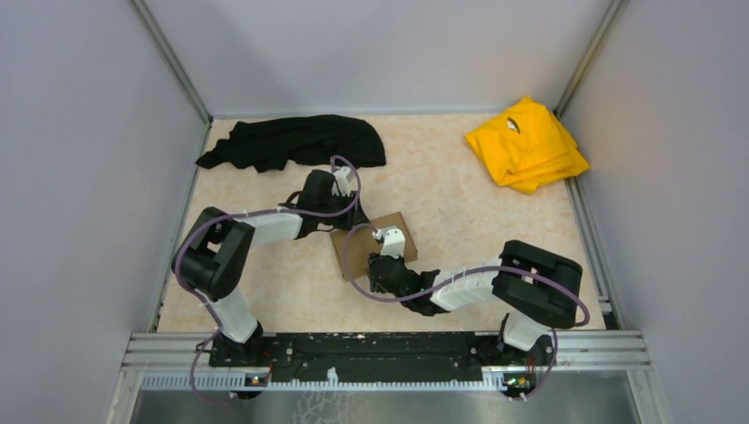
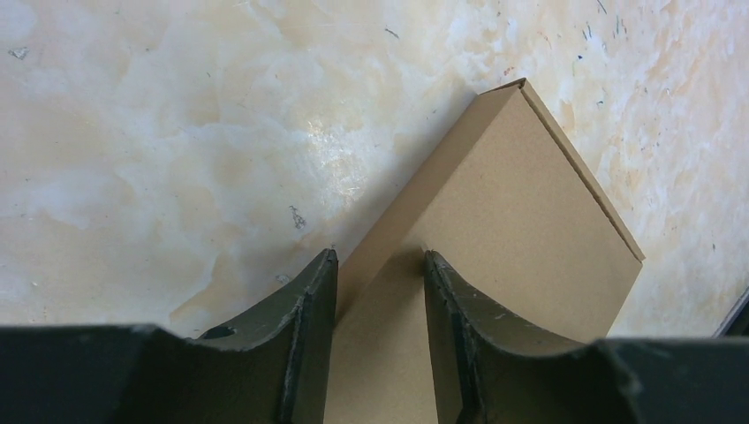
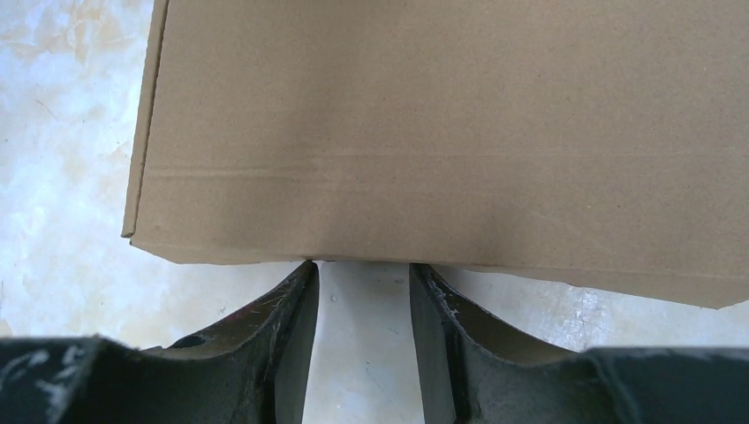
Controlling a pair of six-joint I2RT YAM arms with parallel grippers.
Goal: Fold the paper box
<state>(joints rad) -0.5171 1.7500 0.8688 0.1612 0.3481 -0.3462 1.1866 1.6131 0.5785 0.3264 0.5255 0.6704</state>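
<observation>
The paper box (image 1: 366, 237) is a closed, shallow brown cardboard mailer lying flat on the marbled table between the two arms. My left gripper (image 1: 340, 227) is at its far left corner. In the left wrist view the gripper (image 2: 380, 254) is open and straddles the box (image 2: 512, 203): one finger over the table, the other over the lid, and the side wall runs between them. My right gripper (image 1: 382, 263) is at the near side. In the right wrist view its open jaws (image 3: 360, 263) have their tips right at the box's (image 3: 442, 132) near edge, with bare table between them.
A black cloth (image 1: 296, 141) lies at the back left, just beyond the left arm. A folded yellow cloth (image 1: 525, 143) sits at the back right. Grey walls close in both sides and the back, and a metal rail (image 1: 389, 349) runs along the front.
</observation>
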